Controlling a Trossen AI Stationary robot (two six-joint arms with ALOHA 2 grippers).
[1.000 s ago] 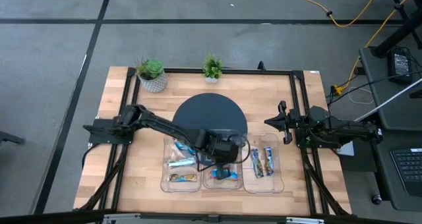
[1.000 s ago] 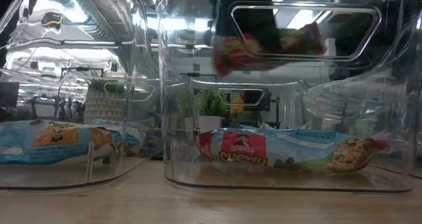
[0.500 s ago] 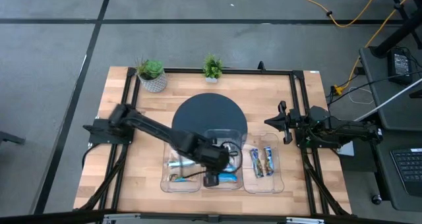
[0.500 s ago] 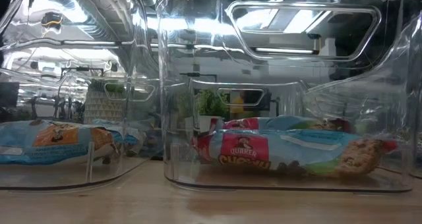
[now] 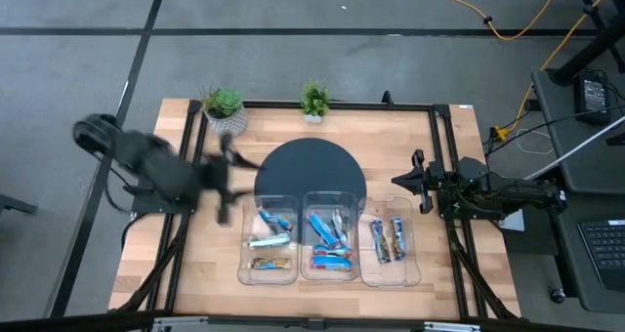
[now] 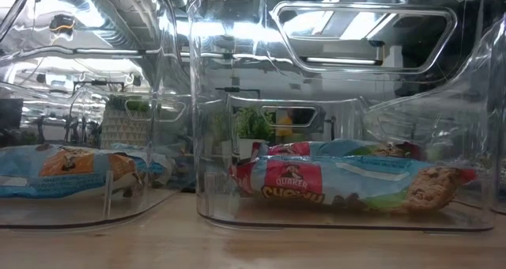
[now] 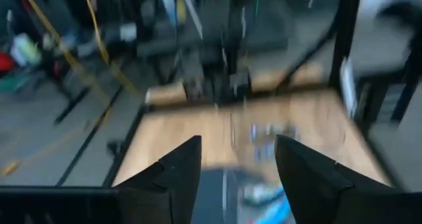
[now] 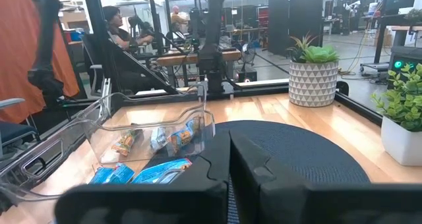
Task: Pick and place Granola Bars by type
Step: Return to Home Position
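Observation:
Granola Bars lie in three clear trays near the table's front. The left tray [image 5: 269, 242] holds three bars, among them one [image 6: 71, 170] with a blue-and-orange wrapper. In the middle tray [image 5: 330, 242] several blue bars [image 5: 327, 232] are piled, two stacked [image 6: 348, 182]. Two bars [image 5: 389, 238] lie side by side in the right tray [image 5: 390, 264]. My left gripper [image 5: 229, 176] [image 7: 234, 171] is open and empty, left of the trays and above the table. Over at the right side, my right gripper [image 5: 418, 183] [image 8: 229, 165] is shut, holds nothing and points left across the dark mat.
A dark round mat [image 5: 311, 171] lies behind the trays. Two potted plants [image 5: 225, 109] [image 5: 314, 102] stand at the far edge. Black frame rails [image 5: 439, 156] run along the table's sides. People sit in the room beyond.
My left gripper, shut on a red-wrapped bar above the middle tray, has opened. The bar has fallen onto the bar lying in that tray. The gripper has then risen and swung back fast toward the table's left edge, clear of the trays.

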